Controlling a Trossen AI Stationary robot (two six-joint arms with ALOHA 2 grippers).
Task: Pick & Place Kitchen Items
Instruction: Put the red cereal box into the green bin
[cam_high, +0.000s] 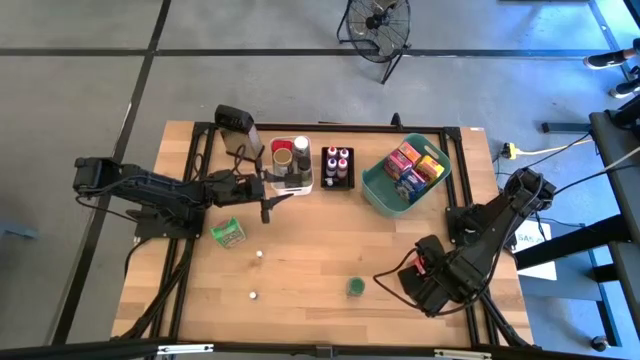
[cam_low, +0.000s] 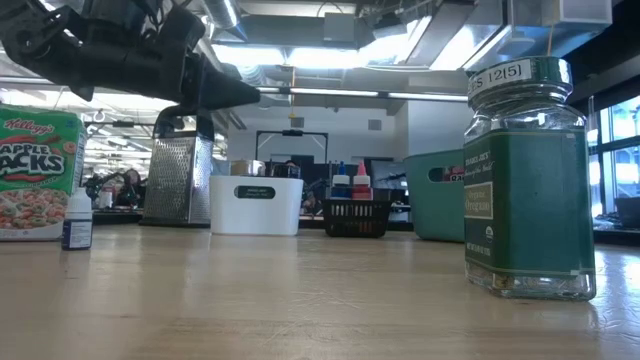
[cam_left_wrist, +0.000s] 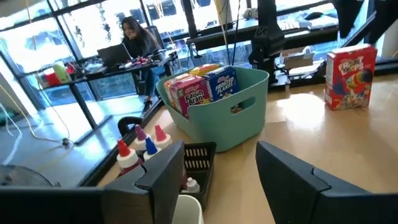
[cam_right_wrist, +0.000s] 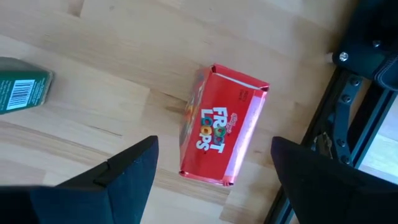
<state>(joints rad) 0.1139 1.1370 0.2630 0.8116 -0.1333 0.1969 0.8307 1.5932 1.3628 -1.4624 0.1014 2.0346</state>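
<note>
A red Froot Loops box (cam_right_wrist: 221, 127) stands on the table near its right edge and also shows in the left wrist view (cam_left_wrist: 350, 78). My right gripper (cam_right_wrist: 214, 180) hangs open above the Froot Loops box, pointing down, one finger on either side of it and clear of it. My left gripper (cam_left_wrist: 221, 180) is open and level beside the white bin (cam_high: 290, 165), with nothing between its fingers. A green jar (cam_low: 525, 190) stands on its base near the table's front. A green Apple Jacks box (cam_high: 228, 232) and two small white bottles (cam_high: 258, 254) stand at the left.
The teal basket (cam_high: 372, 185) at the back right holds several cereal boxes. A black tray (cam_high: 337, 184) with small capped bottles stands between the basket and the white bin. A metal grater (cam_low: 180, 180) stands at the back left. Bare wood lies across the table's middle.
</note>
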